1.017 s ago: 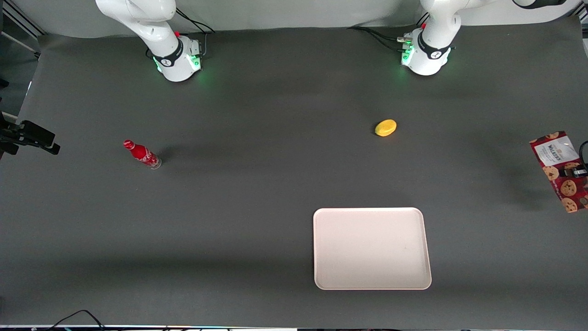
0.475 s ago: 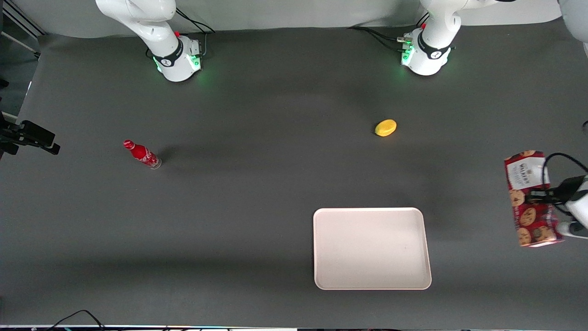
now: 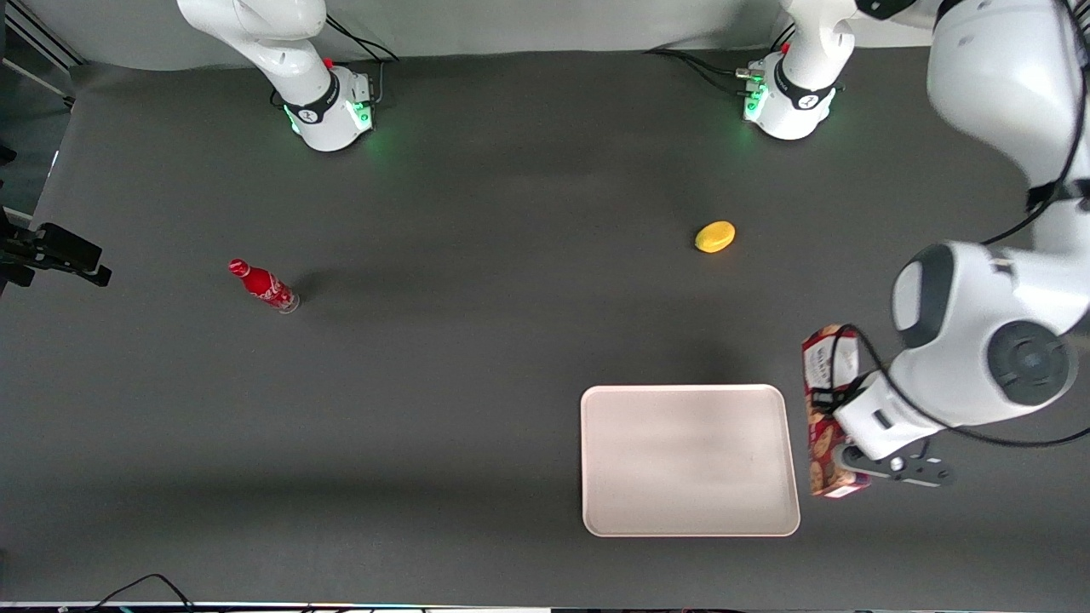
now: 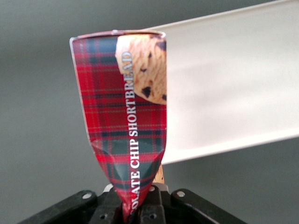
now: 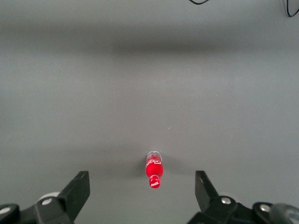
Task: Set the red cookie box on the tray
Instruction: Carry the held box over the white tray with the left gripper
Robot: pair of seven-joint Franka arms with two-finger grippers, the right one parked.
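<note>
The red cookie box [image 3: 823, 366], a slim tartan carton with a white label end, hangs in the air just beside the tray's [image 3: 690, 460] edge on the working arm's end. My left gripper [image 3: 836, 430] is shut on it, pinching the carton's side so the cardboard creases. In the left wrist view the red cookie box [image 4: 125, 116] rises out of the left gripper [image 4: 138, 211], with the pale cream tray [image 4: 229, 84] lying beneath and beside it. The tray holds nothing.
A yellow lemon-shaped object [image 3: 714, 237] lies farther from the front camera than the tray. A small red soda bottle [image 3: 263, 287] lies toward the parked arm's end of the table, also seen as the bottle [image 5: 154, 170] in the right wrist view.
The gripper has carried the box from the working arm's end of the table toward the tray and nearer the front camera, turning it lengthwise along the tray's edge.
</note>
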